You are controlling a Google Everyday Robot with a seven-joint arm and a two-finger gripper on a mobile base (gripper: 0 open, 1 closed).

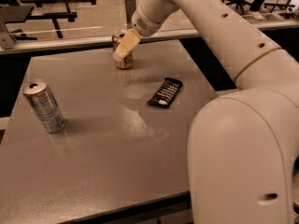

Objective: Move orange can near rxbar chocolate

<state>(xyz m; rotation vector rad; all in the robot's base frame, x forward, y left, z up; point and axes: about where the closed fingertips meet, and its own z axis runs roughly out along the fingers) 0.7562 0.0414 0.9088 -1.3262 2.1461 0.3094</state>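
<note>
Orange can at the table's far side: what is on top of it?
The gripper is over the orange can, covering its upper front. Much of the top shows; the right part of the top is hidden.

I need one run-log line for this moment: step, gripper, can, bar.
step: pick | gripper: at orange can, far side of table | orange can: upright | rxbar chocolate: mid-table, apart from can

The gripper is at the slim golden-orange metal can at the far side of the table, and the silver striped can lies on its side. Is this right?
No. The camera view shows the silver striped can standing upright. The gripper is at the golden-orange can at the far side of the table.
</note>
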